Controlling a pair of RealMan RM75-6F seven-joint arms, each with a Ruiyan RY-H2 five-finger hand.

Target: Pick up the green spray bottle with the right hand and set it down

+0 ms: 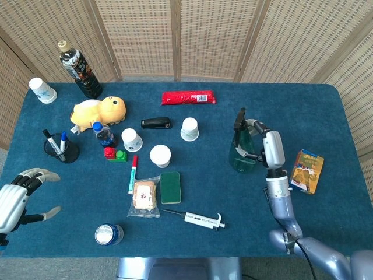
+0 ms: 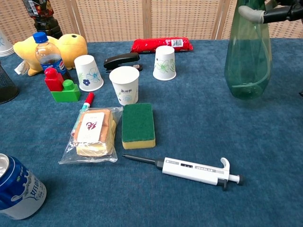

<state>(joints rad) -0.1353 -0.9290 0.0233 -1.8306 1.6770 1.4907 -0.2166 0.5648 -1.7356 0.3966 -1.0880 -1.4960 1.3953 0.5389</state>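
The green spray bottle (image 1: 242,146) is held upright on the right half of the desk (image 1: 326,105), gripped around its upper part by the right hand (image 1: 265,144); its base is still off the blue cloth. In the chest view its top and the hand are cut off by the upper edge, so the grip is hard to make out there. Bare cloth is seen around the bottle on all sides: far toward the back edge, near toward the front edge, and left as far as the paper cup (image 1: 189,129). A small orange box (image 1: 305,171) lies to the right of the hand, near the right edge.

The left hand (image 1: 17,195) is seen at the near left corner, fingers spread apart and nothing in them, partly cut off by the picture edge.

The crowded part lies left of centre: a green sponge (image 2: 138,125), a bagged snack (image 2: 92,134), a red marker (image 1: 133,174) and a pipette (image 2: 191,169) near the front, a blue can (image 2: 16,188) cut off at the near left. A stapler (image 1: 156,123) and a red packet (image 1: 188,97) lie further back. The print on the cups is too small to read.
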